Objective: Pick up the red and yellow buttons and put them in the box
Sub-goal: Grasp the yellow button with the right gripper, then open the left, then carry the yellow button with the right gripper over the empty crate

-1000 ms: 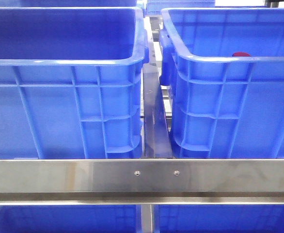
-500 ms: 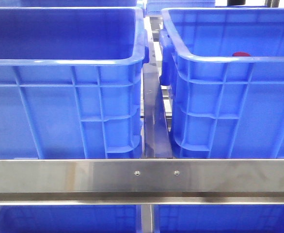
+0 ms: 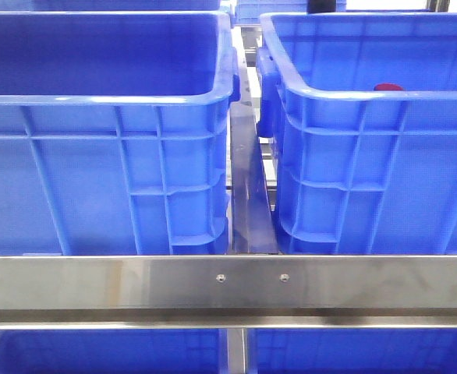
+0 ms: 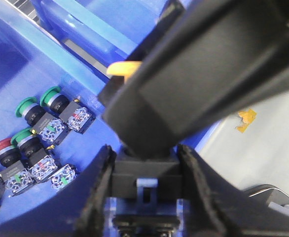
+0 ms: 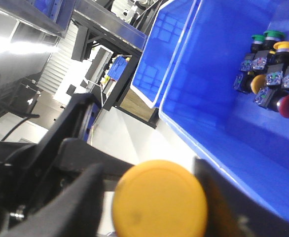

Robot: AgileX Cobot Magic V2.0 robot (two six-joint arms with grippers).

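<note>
Yellow button (image 5: 159,200) sits clamped in the right claw (image 5: 152,202), its dome facing the wrist camera and filling the gap between the two dark fingers (image 5: 83,207), which are closed onto it from either side. Beyond that claw lies a blue crate (image 5: 213,123) with smooth inner walls. On its floor is a cluster of loose buttons (image 5: 270,74) with green, yellow and red caps, well apart from the claw.

The left claw (image 4: 144,197) is closed to a narrow gap around a black block (image 4: 143,170) with a small blue clip. Both fingers (image 4: 97,197) press against its sides. I cannot tell what cap that block carries, because a large black arm part (image 4: 208,74) crosses just beyond the claw and hides it. A sliver of yellow (image 4: 122,69) peeks out behind that part. Off to one side of the left claw, more loose buttons lie on a blue floor, green-capped and one red-capped.

Only a dark bit of gripper or arm shows at the top edge of the front view. There, a red button (image 3: 387,87) peeks over the near rim of the box (image 3: 353,54), which stands beside the smooth-walled crate, a steel rail (image 3: 228,284) in front.
</note>
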